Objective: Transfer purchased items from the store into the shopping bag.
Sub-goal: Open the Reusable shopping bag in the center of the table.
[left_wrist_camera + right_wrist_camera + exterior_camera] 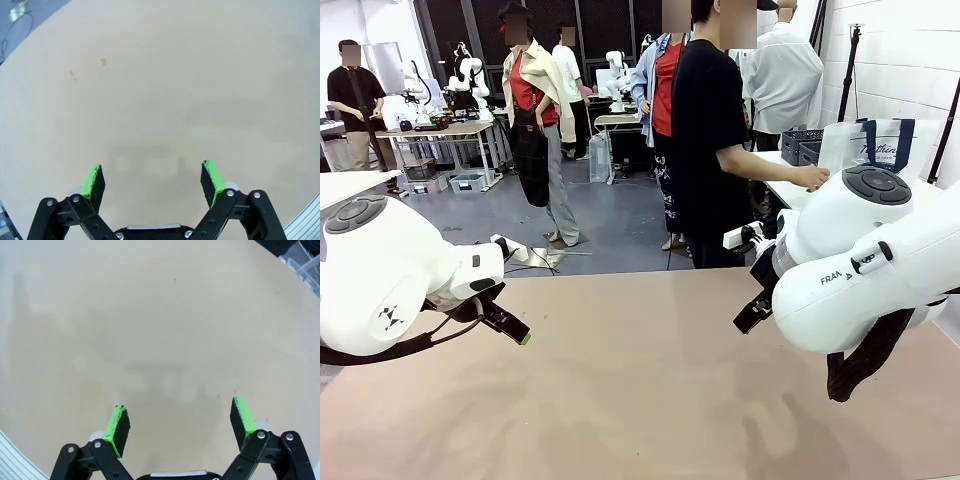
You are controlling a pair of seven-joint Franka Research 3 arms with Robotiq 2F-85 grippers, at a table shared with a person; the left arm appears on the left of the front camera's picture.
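While the shopping bag stands near the person's hand, left gripper and right gripper hang released above the worktop.

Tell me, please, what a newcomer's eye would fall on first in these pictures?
The bulky white left arm and right arm frame the beige table, with the left gripper and the right gripper both open above it. Beyond, a person in black reaches toward a white bag and a dark basket at the far right.
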